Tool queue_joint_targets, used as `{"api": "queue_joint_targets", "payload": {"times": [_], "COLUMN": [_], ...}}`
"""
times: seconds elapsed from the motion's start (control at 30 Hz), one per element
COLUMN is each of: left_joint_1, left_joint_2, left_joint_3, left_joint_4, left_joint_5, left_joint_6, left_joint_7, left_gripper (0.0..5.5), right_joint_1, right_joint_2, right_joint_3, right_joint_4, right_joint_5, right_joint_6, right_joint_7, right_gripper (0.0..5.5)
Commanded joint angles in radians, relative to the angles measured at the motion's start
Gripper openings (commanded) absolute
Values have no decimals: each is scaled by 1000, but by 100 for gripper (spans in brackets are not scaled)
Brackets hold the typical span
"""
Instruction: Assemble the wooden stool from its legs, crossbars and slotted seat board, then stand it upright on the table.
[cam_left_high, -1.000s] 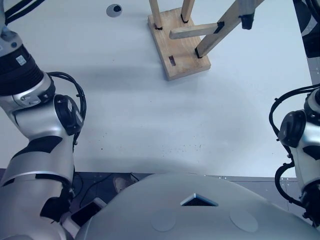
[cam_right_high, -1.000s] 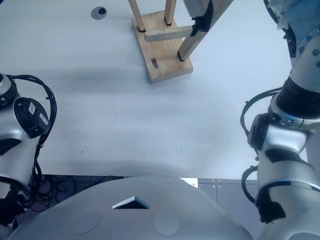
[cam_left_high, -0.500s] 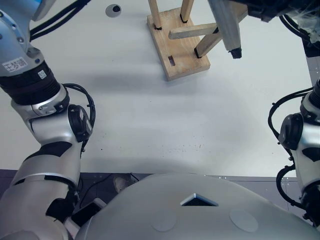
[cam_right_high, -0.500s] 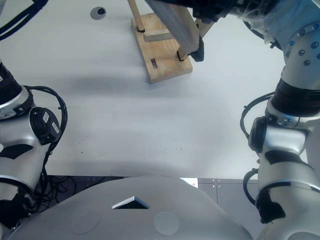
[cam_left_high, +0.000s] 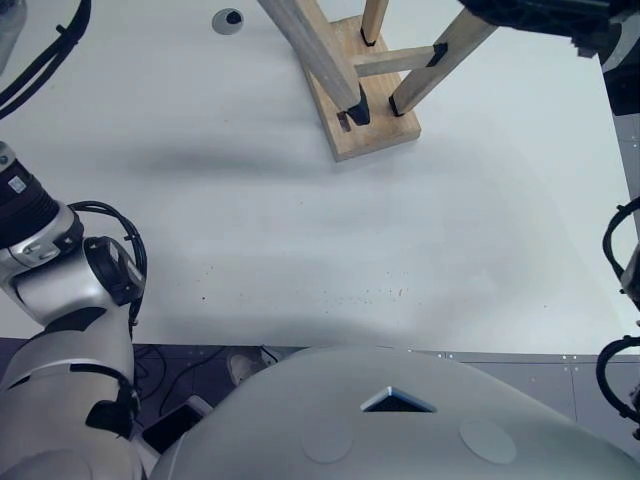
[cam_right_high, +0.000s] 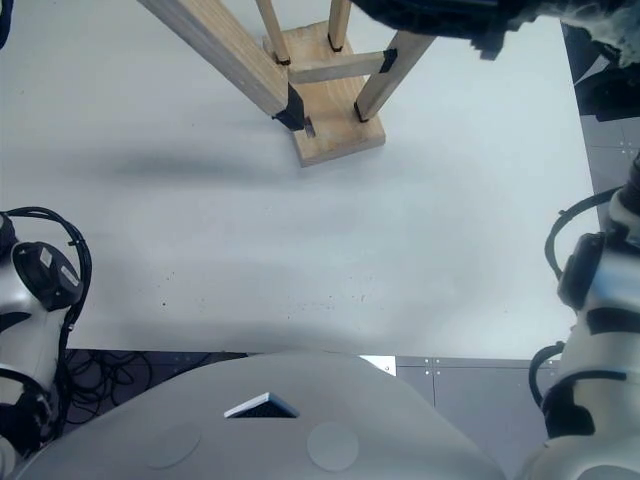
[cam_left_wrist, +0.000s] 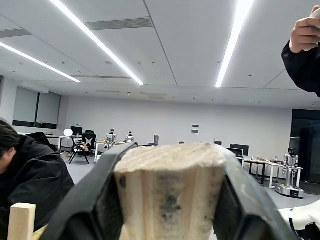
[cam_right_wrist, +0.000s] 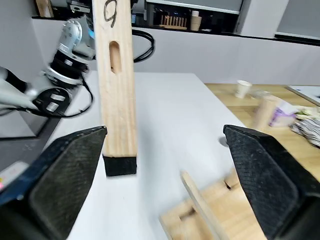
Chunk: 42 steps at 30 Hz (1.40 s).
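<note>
Standing in the seat board: three legs, one crossbar; left fingers clench fourth leg, right fingers released.

Slanted leg, black-tipped end in the air above the seat board on the table.
</note>
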Motion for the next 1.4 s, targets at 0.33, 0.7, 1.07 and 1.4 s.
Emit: {"api": "queue_joint_targets", "payload": {"times": [0.33, 0.7, 1.07, 1.4], "left_joint_1": [65, 122, 258, 317], "left_joint_2": [-32, -46, -139, -213], "left_joint_3": [5, -31, -125, -111], "left_joint_4": [13, 58, 100, 120], "left_joint_5": [40, 205, 421, 432], "left_joint_6": [-58, -144, -318, -378], "left_joint_7": [-16, -58, -124, -133], "left_gripper": [203, 203, 201, 201], "right_joint_1": [-99, -66, 19, 3], "right_joint_2": [109, 179, 120, 111], "right_joint_3": [116, 90, 148, 171], "right_joint_4": [573, 614, 384, 398], "right_joint_5": [-300, -281, -282, -293], "right_joint_6": [-303, -148, 11, 19], "right_joint_7": [149, 184, 189, 208], "right_gripper": [412, 246, 239, 239]}}
